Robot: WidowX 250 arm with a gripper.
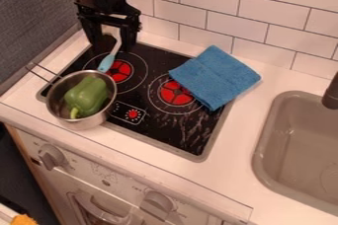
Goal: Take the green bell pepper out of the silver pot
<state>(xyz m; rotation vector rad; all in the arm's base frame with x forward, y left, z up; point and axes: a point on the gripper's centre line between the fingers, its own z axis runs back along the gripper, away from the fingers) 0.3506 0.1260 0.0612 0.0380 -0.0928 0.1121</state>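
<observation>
At the view's lower left corner, an orange thing (23, 220) lies, cut off by the frame; identity unclear. Next to it, the oven front (125, 189) drops from the counter (231, 186), with one knob (51, 157) below the pot and another (157, 205) farther right. The counter's front edge runs at a slant above both.

Your pot (82, 124) sits over the near left corner of the stove (178, 141), close to that front edge. Its wire handle (45, 73) points away to the upper left, across the stove's left border. Your pepper (87, 94) is inside the pot, stem toward the near left wall. A gap shows between pepper and left wall; on the right the pepper lies nearer the wall. The pot's mouth is uncovered from above.

Right side: the sink (298, 145), with counter between it and the stove, and the tap (332, 93) at the view's edge. Between pot and cloth (214, 77) you have bare stove glass; the cloth overlaps the stove's far right edge onto the counter.

Just beyond the pot's far rim is the blue handle of a utensil (107, 63), its pale end running up between your gripper's fingertips. The gripper (115, 46) hangs over the stove's far left corner, fingers spread. Behind: tiled wall (221, 12).
</observation>
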